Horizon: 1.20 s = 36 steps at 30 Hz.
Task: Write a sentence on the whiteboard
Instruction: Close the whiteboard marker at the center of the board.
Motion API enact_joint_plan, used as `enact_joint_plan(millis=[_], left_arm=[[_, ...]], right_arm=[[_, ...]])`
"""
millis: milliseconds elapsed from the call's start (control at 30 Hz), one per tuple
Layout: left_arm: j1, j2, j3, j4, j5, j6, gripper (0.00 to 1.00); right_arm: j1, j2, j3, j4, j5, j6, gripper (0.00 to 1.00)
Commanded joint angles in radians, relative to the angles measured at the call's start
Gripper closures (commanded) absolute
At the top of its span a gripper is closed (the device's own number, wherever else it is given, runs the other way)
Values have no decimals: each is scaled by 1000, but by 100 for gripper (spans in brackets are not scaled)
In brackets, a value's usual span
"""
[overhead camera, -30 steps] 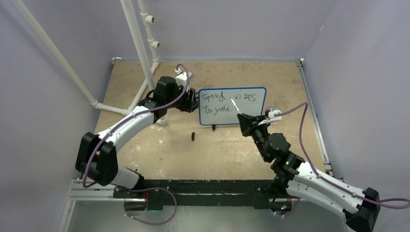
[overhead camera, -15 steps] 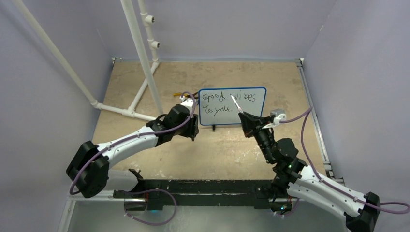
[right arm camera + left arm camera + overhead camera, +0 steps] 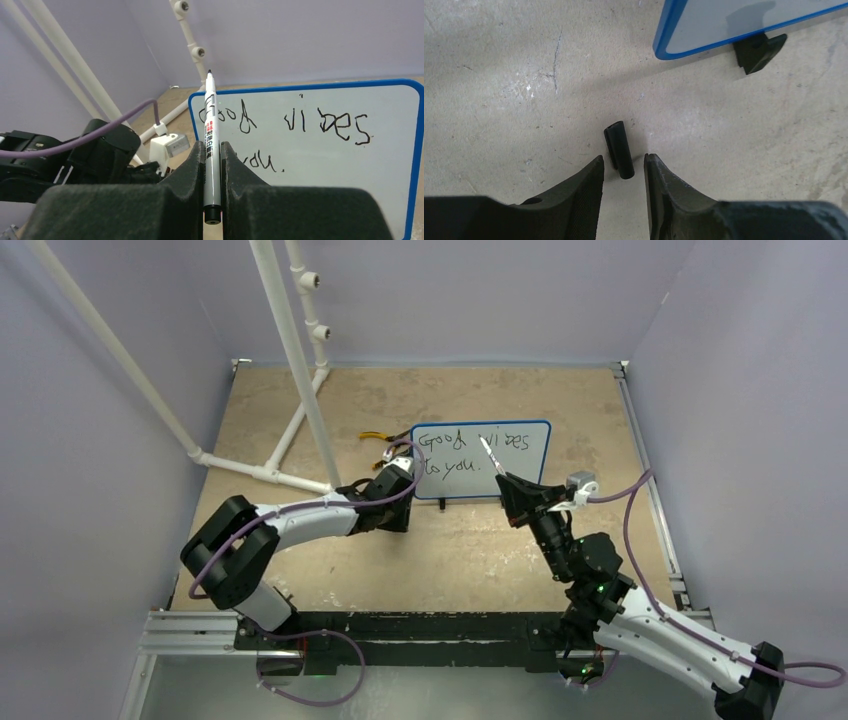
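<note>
**Words down, now the fiddly bit**

Top view: one whiteboard (image 3: 520, 482) stands mid-table, its sentence (image 3: 470, 452) in two lines.

Left wrist: left gripper (image 3: 624, 159) is spread, bracketing one cap (image 3: 619, 149) and touching nothing. It looks best to centre on the cap, sink lower, then pinch across its width.

Right wrist: right gripper (image 3: 212, 147) is clenched on one marker (image 3: 210, 115), bare tip up, before the board.

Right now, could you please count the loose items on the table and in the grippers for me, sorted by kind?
Blue-rimmed white rectangular whiteboard: 1
Slim white marker pen with a black tip, clamped in the right gripper: 1
Short black cylindrical cap: 1
Yellow-handled pliers: 1
Total: 4
</note>
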Motion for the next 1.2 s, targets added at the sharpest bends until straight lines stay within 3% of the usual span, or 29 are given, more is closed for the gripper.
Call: enact_joint_plan(millis=[0, 267, 467, 667, 833, 1167], left_arm=[[-11, 32, 50, -8, -71, -27, 66], [-19, 113, 90, -45, -131, -14, 71], [-18, 104, 47, 11, -155, -72, 100], [-18, -165, -100, 166, -173, -158, 100], [-16, -354, -87, 231, -153, -194, 100], [24, -433, 7, 504, -48, -353, 100]], right_arm=[[-5, -17, -15, 65, -18, -20, 100], [-4, -7, -28, 84, -24, -27, 100], [-4, -6, -31, 101, -43, -36, 100], [-4, 21, -25, 129, -37, -27, 100], [-4, 61, -13, 143, -67, 21, 100], [-1, 80, -62, 252, -223, 106, 100]])
